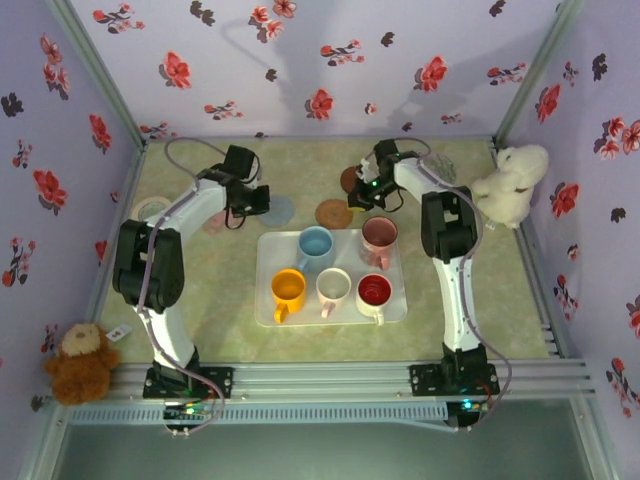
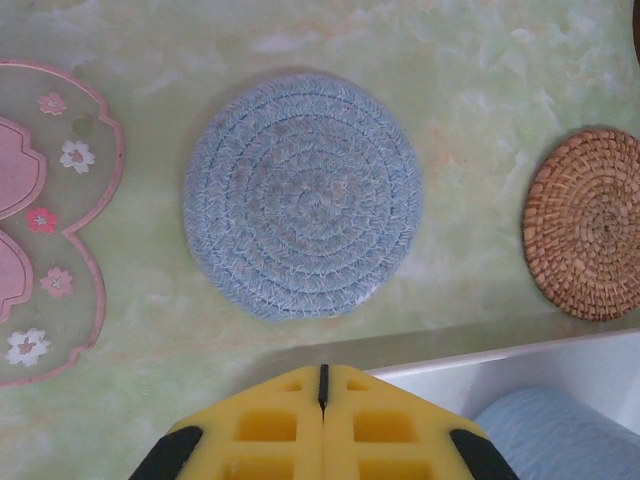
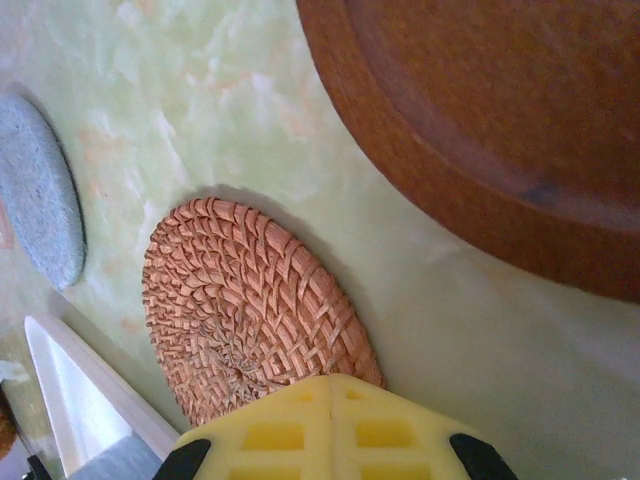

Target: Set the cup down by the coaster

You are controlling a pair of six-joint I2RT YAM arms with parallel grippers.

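No cup is taken yet, so I judge the task is at its start. The left end effector [image 2: 322, 388] hangs closed and empty above the blue woven coaster [image 2: 302, 197]. The right end effector [image 3: 335, 405], also closed and empty, is over the rattan coaster [image 3: 245, 300]. The white tray [image 1: 262, 300] holds a blue cup [image 1: 316, 243], a pink cup [image 1: 379, 236], a yellow cup [image 1: 288, 289], a white cup [image 1: 333, 288] and a red cup [image 1: 374, 292], all looking empty. Next, one arm must open its fingers and reach for a cup.

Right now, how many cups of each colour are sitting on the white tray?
Blue cup: 1
Pink cup: 1
Yellow cup: 1
White cup: 1
Red cup: 1
Total: 5 cups on the tray
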